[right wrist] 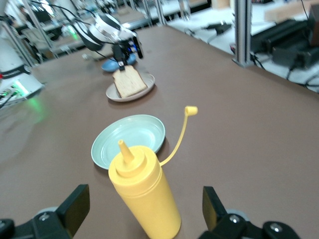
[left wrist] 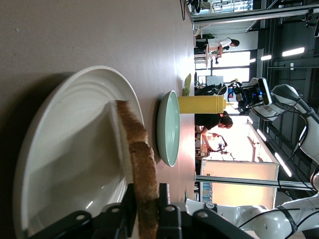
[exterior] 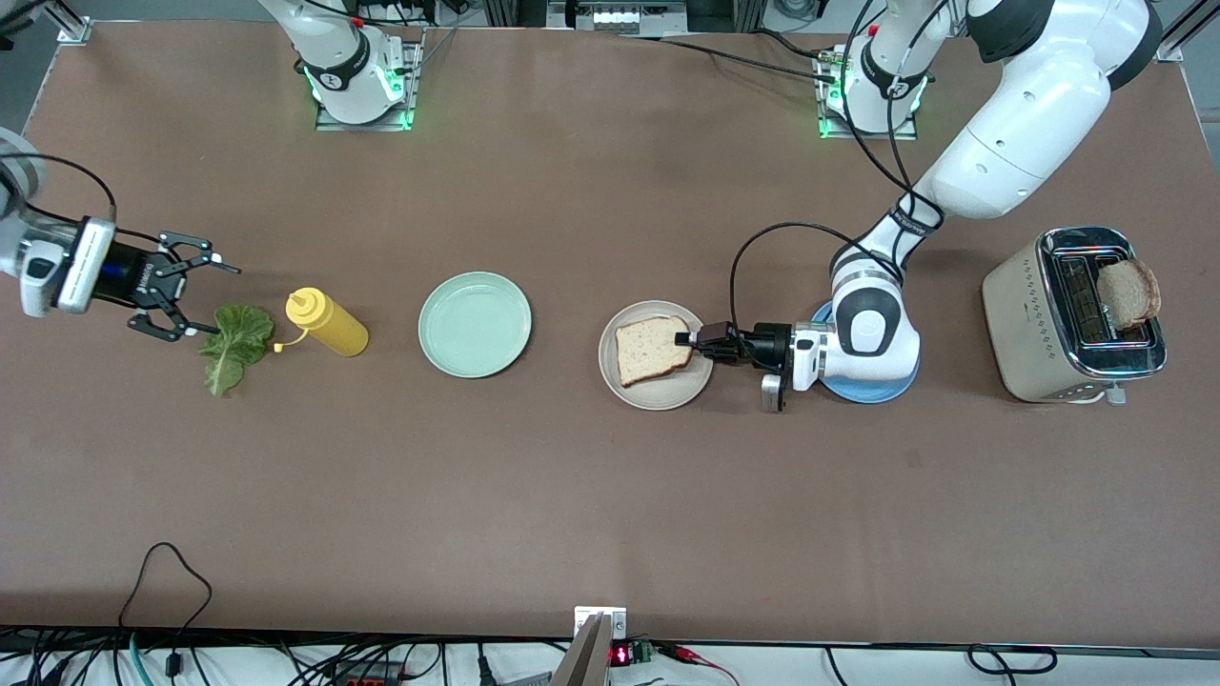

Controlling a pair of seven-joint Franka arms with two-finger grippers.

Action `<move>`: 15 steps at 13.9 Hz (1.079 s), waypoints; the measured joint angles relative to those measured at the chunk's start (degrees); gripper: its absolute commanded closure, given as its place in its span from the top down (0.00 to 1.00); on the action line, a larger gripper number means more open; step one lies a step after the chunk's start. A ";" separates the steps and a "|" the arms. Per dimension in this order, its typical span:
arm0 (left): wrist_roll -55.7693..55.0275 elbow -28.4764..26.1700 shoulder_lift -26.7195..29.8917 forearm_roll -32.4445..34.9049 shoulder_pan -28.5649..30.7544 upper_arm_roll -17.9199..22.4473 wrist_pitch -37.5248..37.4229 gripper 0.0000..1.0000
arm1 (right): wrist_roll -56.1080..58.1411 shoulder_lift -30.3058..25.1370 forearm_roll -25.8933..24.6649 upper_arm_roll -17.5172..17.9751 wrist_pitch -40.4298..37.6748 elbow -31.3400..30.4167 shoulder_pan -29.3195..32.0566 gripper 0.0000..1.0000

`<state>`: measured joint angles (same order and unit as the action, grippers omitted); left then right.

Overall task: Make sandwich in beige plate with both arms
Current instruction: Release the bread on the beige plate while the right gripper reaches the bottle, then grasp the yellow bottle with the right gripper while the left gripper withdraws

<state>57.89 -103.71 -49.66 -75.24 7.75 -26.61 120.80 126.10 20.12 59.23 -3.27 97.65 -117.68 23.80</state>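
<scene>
A light brown bread slice (exterior: 651,348) lies in the beige plate (exterior: 658,394). My left gripper (exterior: 684,339) is low over the plate's rim, shut on the slice's crust at the edge toward the left arm's end. In the left wrist view both fingers (left wrist: 167,209) press the crust (left wrist: 143,174) above the plate (left wrist: 75,149). A second slice (exterior: 1128,292) stands in the toaster (exterior: 1029,324). The green lettuce leaf (exterior: 232,345) lies at the right arm's end. My right gripper (exterior: 214,300) hangs open over its edge, holding nothing.
A yellow squeeze bottle (exterior: 329,322) lies beside the lettuce, cap off on its strap; the right wrist view shows the bottle (right wrist: 144,194) between the open fingers. A mint green plate (exterior: 475,324) sits mid-table. A blue plate (exterior: 872,391) lies under the left wrist.
</scene>
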 measured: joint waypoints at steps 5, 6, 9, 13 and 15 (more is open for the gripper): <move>-0.71 0.73 0.76 3.93 -0.11 0.72 0.06 1.00 | 15.96 10.22 6.02 0.01 -4.04 0.27 1.09 1.00; -2.46 1.06 1.35 6.58 0.01 0.91 0.06 1.00 | 18.59 12.04 6.67 0.02 -4.83 0.61 1.11 1.00; -9.72 1.69 4.48 12.95 0.25 1.03 0.02 1.00 | 25.01 17.71 8.52 0.05 -7.25 2.58 1.16 1.00; -16.70 1.68 8.08 20.91 0.13 1.03 -0.01 1.00 | 29.66 23.58 9.46 0.60 -8.78 5.98 1.20 1.00; -21.67 1.69 9.73 27.70 0.13 1.03 -0.01 1.00 | 29.66 24.76 9.47 1.07 -8.96 7.30 1.20 1.00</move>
<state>36.23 -102.03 -39.92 -47.54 7.89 -25.58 120.79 155.76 44.89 68.70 -2.20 88.70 -110.38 25.00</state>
